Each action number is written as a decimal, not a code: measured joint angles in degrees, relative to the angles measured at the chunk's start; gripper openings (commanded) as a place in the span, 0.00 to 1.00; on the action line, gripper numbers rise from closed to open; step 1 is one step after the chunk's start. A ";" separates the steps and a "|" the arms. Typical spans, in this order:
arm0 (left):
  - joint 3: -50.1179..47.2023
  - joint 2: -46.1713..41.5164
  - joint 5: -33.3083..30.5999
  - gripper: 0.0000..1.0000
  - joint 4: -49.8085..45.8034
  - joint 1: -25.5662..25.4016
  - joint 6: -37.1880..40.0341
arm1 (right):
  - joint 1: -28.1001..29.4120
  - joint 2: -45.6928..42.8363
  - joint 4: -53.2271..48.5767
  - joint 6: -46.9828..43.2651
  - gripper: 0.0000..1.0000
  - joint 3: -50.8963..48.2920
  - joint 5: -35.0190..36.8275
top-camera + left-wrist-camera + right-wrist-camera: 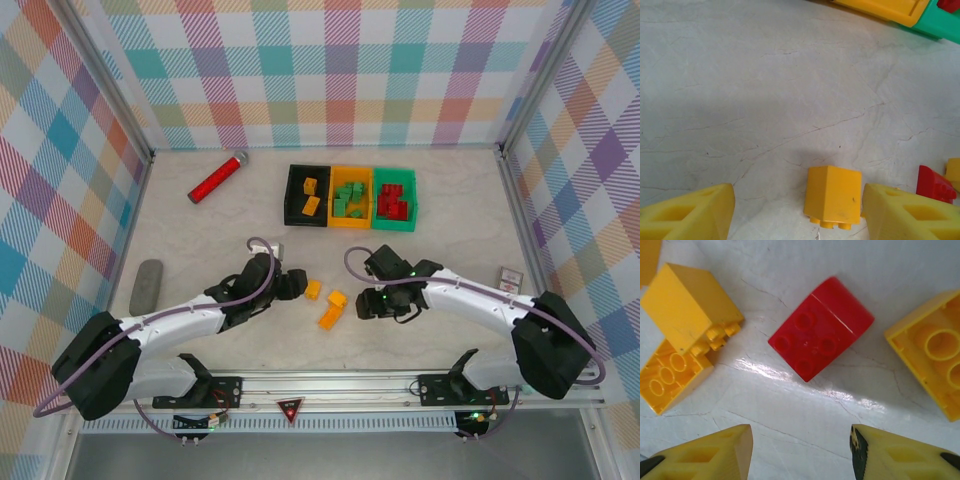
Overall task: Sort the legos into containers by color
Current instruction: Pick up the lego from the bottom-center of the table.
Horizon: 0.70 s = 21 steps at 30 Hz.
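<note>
From above, my containers [350,196] sit in a row at the far side: yellow legos [309,195] in the black one, green in the orange, red in the green. More yellow ones lie loose between my arms. Up close, my left gripper [796,205] stands apart, with a yellow brick [832,195] on its side between the fingers, unsqueezed. My right gripper [801,437] is spread too, holding nothing. A red brick [820,327] sits just ahead, four studs facing my camera. The red triangle badge [290,408] down front has marks too small to read.
</note>
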 measured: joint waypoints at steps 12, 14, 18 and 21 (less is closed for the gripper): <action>0.04 0.70 0.17 0.68 -0.31 -0.11 0.17 | 0.13 9.88 2.49 2.93 0.64 3.04 3.52; 0.04 0.70 0.17 0.68 -0.31 -0.13 0.17 | 0.13 11.43 3.37 2.86 0.66 4.42 3.76; 0.04 0.70 0.15 0.69 -0.33 -0.13 0.17 | 0.15 14.27 4.61 2.69 0.68 7.15 3.74; 0.07 0.68 0.17 0.68 -0.42 -0.46 0.17 | 0.22 17.92 4.46 2.14 0.68 10.29 4.33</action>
